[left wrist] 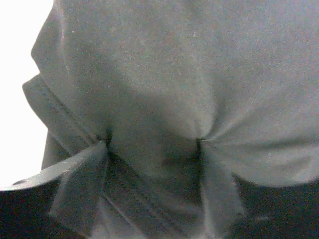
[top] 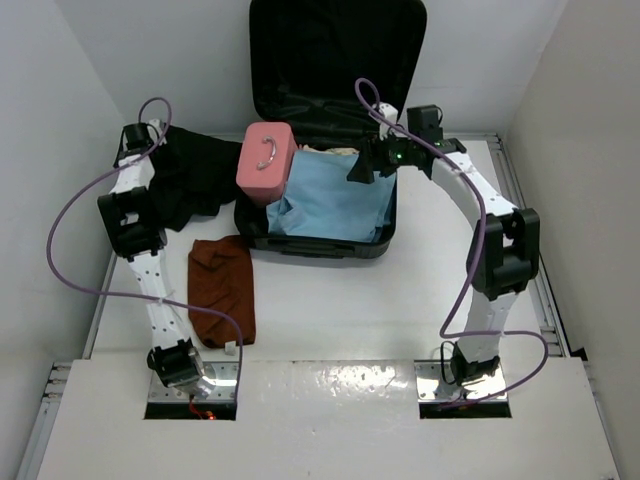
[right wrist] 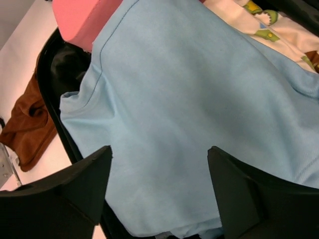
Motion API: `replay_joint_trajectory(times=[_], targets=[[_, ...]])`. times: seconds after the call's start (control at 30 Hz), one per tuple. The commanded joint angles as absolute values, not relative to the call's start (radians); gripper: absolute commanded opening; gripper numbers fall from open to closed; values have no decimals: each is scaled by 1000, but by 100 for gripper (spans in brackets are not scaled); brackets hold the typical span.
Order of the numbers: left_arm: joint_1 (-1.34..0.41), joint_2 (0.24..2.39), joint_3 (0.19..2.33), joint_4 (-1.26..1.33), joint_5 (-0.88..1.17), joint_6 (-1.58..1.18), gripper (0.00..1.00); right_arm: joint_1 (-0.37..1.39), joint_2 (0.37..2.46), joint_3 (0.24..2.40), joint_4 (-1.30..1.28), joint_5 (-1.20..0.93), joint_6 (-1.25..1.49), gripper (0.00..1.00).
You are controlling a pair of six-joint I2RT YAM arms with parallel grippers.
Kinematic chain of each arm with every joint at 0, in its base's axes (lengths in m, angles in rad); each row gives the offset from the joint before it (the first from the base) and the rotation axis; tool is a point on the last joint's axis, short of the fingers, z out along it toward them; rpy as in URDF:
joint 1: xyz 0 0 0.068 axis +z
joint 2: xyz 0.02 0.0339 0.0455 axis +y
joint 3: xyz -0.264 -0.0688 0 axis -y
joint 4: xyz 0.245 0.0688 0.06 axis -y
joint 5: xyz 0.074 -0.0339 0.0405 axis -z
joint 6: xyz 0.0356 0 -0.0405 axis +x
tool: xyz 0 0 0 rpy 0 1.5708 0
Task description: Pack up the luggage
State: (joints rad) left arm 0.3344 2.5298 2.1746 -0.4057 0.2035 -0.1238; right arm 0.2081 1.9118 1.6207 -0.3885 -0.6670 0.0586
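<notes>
Left gripper spread, pressing black garment; right gripper released above blue shirt in luggage

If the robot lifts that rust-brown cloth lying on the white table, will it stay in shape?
Probably not: the rust-brown cloth lies creased and rumpled, so it would likely droop and unfold. It looks thin, so a push would probably bunch it up.

A shirt lies in the luggage, a small case at its left edge, garments farther left.
</notes>
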Motion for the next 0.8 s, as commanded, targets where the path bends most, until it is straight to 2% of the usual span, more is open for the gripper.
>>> replay_joint_trajectory(times=[0.0,0.03,0.07,0.13,0.17,0.3,0.33,0.37,0.4,0.57,0.77], targets=[[330,2568,2158,-597,156,-107,64,232,1931,1687,-426,-698,32,75],[330,2568,2132,-597,166,-118,56,235,1934,1686,-431,-698,32,72],[330,2559,2132,-597,184,-129,39,238,1933,1687,-433,-699,26,71],[330,2548,2112,-621,224,-129,18,247,1934,1692,-437,-703,26,69],[330,2537,2102,-633,236,-129,1,248,1933,1690,-437,-700,20,69],[330,2386,1965,-568,346,-129,0,250,1924,1687,-446,-698,14,68],[342,2267,1850,-454,413,-129,0,253,1918,1681,-448,-698,14,68],[357,2266,1794,-381,445,-129,0,253,1910,1677,-446,-699,14,68],[357,2146,1755,-277,469,-129,0,253,1904,1672,-446,-693,8,68],[327,1912,1738,-259,633,94,0,252,1855,1609,-434,-666,8,66],[265,1711,1735,-129,706,75,0,252,1799,1552,-436,-635,-51,66]])
